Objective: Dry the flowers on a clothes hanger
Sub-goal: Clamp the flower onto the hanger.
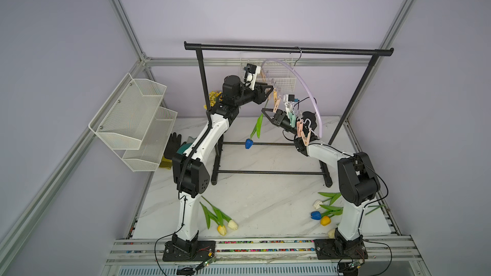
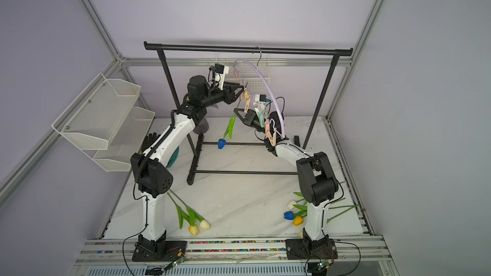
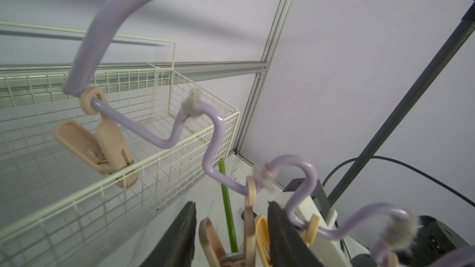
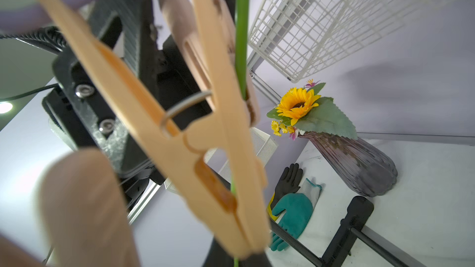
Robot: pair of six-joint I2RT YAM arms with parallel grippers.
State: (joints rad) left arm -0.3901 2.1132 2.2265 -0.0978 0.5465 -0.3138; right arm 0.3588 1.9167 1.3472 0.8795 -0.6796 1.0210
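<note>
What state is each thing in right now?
blue tulip: hanging head down, stem clipped in a peg
clothes hanger: hooked over the rack bar
left gripper: open around that peg
right gripper: shut on the tulip's stem
other tulips: lying flat on the table

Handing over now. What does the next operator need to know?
Left gripper: fingers open around pegs on the arched lilac plastic hanger, hooked on the black garment rack.
Right gripper: shut on the green stem of the blue artificial tulip.
Done: that stem appears clipped in a beige plastic peg, head down.
To do: release it, then hang the tulips lying on the white marble table.
</note>
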